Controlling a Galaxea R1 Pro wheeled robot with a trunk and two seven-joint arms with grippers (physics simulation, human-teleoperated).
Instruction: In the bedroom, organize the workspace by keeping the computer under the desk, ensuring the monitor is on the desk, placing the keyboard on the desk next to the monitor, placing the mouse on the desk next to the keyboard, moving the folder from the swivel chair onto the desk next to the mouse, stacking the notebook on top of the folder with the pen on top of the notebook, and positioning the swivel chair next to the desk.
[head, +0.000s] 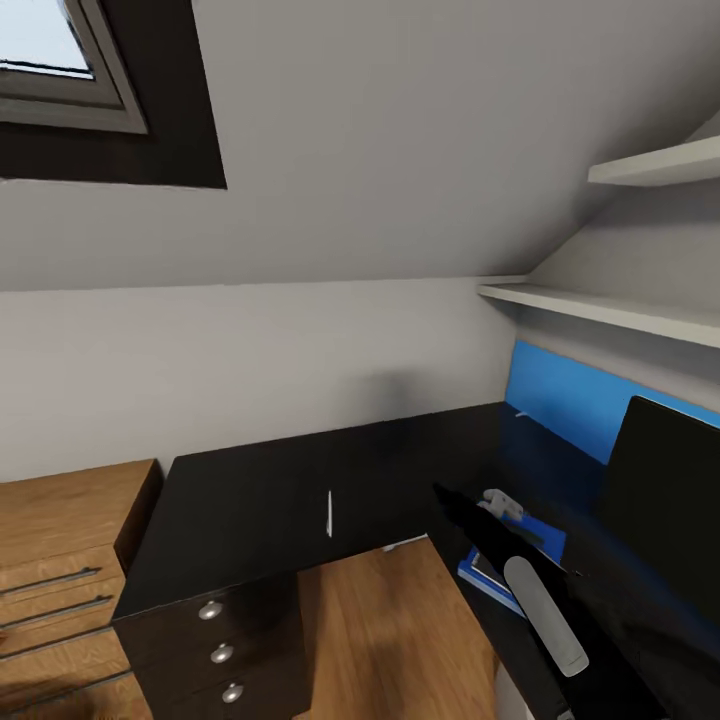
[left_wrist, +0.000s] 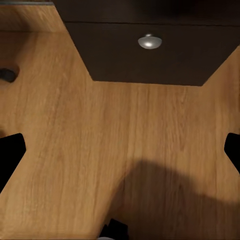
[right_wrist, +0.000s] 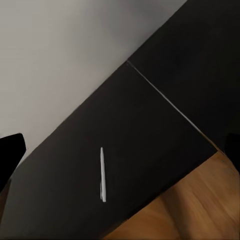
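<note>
While we face the desk (head: 250, 500), the pen (head: 329, 513) lies alone on its black top — folder (head: 500, 580) sits further right by the monitor (head: 665, 500). Both grippers (left (left_wrist: 120, 150), right (right_wrist: 120, 155)) show fingertips spread wide — nothing held.

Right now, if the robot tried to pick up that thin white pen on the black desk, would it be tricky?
Probably. The pen is slim and lies flat on the glossy desk, so it may slide or roll when nudged. It looks light and stiff.

The head view looks down over the desk (head: 250, 490) corner. The right wrist view faces its top, sharing the pen (head: 329, 513). The left wrist view looks at floor beside its drawer unit (left_wrist: 150, 55).
</note>
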